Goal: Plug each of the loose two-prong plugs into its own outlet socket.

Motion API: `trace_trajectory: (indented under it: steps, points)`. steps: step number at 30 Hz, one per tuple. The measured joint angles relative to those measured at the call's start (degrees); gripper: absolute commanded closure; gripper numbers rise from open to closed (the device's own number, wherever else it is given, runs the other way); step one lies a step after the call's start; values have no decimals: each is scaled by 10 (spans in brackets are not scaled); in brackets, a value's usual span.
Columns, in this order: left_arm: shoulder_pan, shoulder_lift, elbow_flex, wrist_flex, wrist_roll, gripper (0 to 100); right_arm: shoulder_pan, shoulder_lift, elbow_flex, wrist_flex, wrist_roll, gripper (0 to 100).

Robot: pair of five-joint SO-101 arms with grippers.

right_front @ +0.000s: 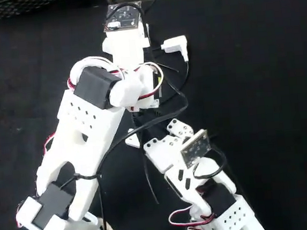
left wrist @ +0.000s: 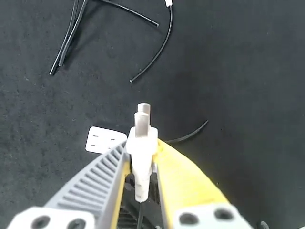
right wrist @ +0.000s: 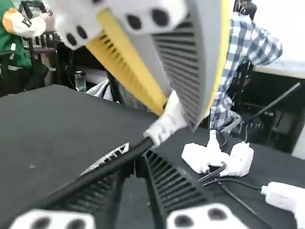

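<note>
Left pincer [left wrist: 141, 151] clamped on white plastic two-prong plug [left wrist: 142, 137]; square prongs [left wrist: 142, 116] to white slotted socket [left wrist: 101, 140] beside it, then press.

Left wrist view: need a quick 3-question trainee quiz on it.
1. True or false: the left gripper is shut on a plug.
2. Fill in: the socket lies on a ___ table.
3. The plug is: A) seated in the socket; B) held clear of the socket; C) lying loose on the table.
Key: 1 true; 2 black; 3 B.
</note>
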Motion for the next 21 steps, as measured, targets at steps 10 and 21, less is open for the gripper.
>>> trace_trajectory:
  steps: [10, 21]
  points:
    - [-2, 0, 35, -1, 1, 970, 63, 0, -4, -3, 16, 986]
    - [-25, -10, 72, -15, 2, 970, 52, 0, -28, 17, -10, 985]
